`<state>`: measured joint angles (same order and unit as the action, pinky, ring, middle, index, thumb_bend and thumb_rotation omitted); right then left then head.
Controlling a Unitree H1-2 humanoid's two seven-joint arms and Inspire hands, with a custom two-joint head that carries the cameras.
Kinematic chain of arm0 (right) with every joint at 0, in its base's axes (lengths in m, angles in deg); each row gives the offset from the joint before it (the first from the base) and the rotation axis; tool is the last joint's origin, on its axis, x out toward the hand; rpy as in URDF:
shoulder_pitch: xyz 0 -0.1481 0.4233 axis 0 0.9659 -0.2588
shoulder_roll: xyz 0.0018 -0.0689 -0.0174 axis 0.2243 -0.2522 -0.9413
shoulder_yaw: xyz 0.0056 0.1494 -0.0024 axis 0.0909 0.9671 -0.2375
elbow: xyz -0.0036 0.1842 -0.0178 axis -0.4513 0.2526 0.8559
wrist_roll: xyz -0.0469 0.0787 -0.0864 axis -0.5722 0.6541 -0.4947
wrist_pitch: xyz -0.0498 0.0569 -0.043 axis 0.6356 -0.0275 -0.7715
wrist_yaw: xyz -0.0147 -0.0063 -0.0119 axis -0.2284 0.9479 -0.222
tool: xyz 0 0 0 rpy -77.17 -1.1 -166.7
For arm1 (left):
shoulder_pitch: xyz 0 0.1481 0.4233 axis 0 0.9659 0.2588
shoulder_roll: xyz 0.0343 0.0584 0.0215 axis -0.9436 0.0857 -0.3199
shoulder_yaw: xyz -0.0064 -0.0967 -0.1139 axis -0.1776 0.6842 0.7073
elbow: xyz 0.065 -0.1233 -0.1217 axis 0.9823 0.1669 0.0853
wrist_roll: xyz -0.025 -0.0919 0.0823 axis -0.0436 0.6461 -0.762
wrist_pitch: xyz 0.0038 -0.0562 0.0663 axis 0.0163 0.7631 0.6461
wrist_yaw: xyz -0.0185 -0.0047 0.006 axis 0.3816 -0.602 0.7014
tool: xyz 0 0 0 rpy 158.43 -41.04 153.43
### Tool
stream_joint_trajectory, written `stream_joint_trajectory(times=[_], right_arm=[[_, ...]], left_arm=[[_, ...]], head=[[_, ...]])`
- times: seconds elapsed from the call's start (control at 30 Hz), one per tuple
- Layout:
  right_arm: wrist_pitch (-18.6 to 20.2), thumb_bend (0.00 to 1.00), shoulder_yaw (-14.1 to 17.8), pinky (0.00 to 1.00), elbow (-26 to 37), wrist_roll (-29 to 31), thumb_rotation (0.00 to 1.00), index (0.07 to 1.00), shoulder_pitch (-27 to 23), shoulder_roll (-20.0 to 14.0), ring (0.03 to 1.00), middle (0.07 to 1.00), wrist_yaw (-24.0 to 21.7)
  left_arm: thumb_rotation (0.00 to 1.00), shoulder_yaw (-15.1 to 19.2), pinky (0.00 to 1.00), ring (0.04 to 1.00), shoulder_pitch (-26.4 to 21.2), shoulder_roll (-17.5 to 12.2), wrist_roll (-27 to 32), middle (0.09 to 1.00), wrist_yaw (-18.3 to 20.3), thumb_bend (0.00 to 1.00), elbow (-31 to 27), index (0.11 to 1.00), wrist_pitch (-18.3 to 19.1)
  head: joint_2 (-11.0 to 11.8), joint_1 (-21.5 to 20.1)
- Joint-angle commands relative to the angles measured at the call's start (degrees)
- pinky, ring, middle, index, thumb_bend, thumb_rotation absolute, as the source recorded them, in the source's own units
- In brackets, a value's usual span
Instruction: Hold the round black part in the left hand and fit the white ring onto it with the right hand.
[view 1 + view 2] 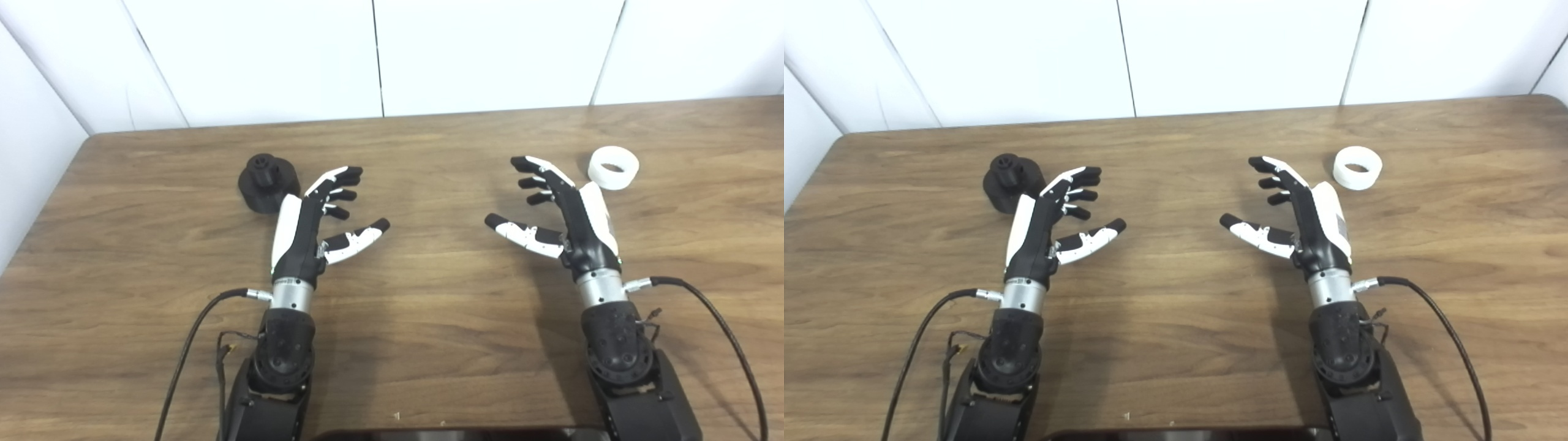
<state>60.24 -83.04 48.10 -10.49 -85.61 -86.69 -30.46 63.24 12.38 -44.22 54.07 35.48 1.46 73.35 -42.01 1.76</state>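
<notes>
Reaching arms: both enter from the bottom edge, over the table (429,343).
Left hand (309,223): centre left, released, fingers spread, holding nothing.
Right hand (566,214): centre right, released, fingers spread, empty.
Black part (268,182): upper left, just beside left hand's back.
Ring (613,167): upper right, near right hand, lying flat.
</notes>
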Motion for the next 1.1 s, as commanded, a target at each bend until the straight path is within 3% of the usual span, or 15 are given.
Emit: stream_joint_trajectory(times=[0.0, 0.3, 0.43, 0.47, 0.57, 0.67, 1.07], right_arm=[[-1.7, 0.69, 0.0, 0.63, 2.3, -0.2, 0.34, 0.79, -2.4, 0.3, 0.741, 0.804, 0.3], [-1.3, 0.68, 0.1, 0.63, 3.0, 0.0, 0.32, 0.79, -2.2, 0.3, 0.74, 0.806, -0.1], [-2.1, 0.68, 0.4, 0.62, 2.5, 0.6, 0.31, 0.784, -2.0, -0.3, 0.732, 0.807, -0.3], [-2.4, 0.68, 0.5, 0.62, 2.4, 1.0, 0.31, 0.781, -1.9, -0.6, 0.733, 0.808, -0.5], [-3.7, 0.67, 1.0, 0.62, 2.1, 1.8, 0.3, 0.776, -1.4, -1.4, 0.735, 0.807, -0.4], [-5.7, 0.67, 1.5, 0.6, 0.9, 2.3, 0.28, 0.77, -1.4, -2.2, 0.722, 0.8, 0.2], [-4.3, 0.67, 2.4, 0.65, 1.8, 2.9, 0.27, 0.777, -1.3, -2.4, 0.741, 0.8, -0.6]], left_arm=[[0.15, 0.1, 0.59, 0.72, -1.5, -0.1, -0.1, 0.779, -0.7, 0.69, -1.7, 0.76, -1.6], [0.16, 0.0, 0.59, 0.72, -1.5, 0.0, -0.1, 0.78, -0.4, 0.69, -2.1, 0.761, -1.3], [0.15, -0.4, 0.59, 0.716, -1.6, 0.5, -0.8, 0.777, -0.8, 0.7, -1.9, 0.758, -1.3], [0.16, -0.7, 0.59, 0.715, -1.6, 0.5, -1.2, 0.777, -1.0, 0.69, -1.7, 0.759, -1.6], [0.21, -1.9, 0.58, 0.71, -1.5, 1.0, -3.2, 0.779, -2.0, 0.68, -0.8, 0.761, -2.3], [0.21, -2.5, 0.6, 0.711, -1.6, 1.8, -3.6, 0.774, -2.7, 0.68, 0.3, 0.761, -2.5], [0.24, -3.0, 0.6, 0.724, -1.6, 2.5, -4.5, 0.78, -3.6, 0.69, 1.1, 0.763, -2.7]], head=[[0.1, 0.1], [-0.4, 0.6], [0.4, 4.5], [0.9, 8.5], [1.9, 13.1], [2.6, 15.4], [2.7, 15.9]])
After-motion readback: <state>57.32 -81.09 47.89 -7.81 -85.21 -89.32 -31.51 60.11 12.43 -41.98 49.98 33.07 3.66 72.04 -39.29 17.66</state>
